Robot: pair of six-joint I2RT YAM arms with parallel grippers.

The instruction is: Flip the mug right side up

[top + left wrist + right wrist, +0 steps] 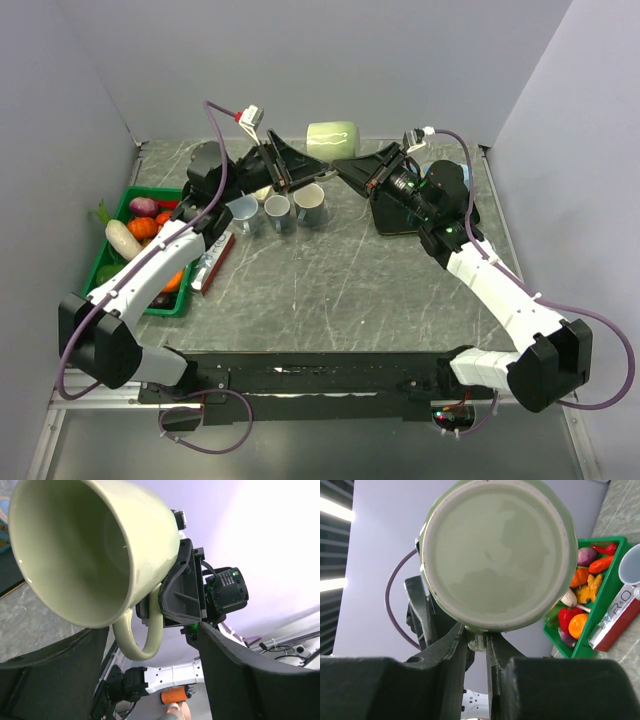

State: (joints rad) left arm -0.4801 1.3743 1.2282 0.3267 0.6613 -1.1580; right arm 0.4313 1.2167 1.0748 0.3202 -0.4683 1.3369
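Nearest us are the two arm bases. Further in on the left sits the green bin (97, 268) of veg w/ a red-and-white box (214, 262) just right of it, & beyond that a row of three cups (278, 211) approx mid-table. Just past the cups, far-middle, the two claws meet tip to tip. The mug (332, 137) hangs there off the table on its side: mouth to the left, base to the right, handle underneath. The right claw (477, 641) is clamped on the handle only, jaws nearly together on it. The left claw (152, 630) faces into the mouth w/ jaws wide apart & the handle btwn them; we can't tell if either finger touches the rim. We judge the turn approx half done: mug sideways, not yet upright. Risks from here: a pinch on a thin glazed handle gives little hold vs twist, so the mug could swivel or slip as it's rotated. If the left claw moves in off-line, it could knock the rim & lever the mug out of the grip. If the right claw lets go before the other has a firm bite, the mug drops among the cups close by & scatters them.
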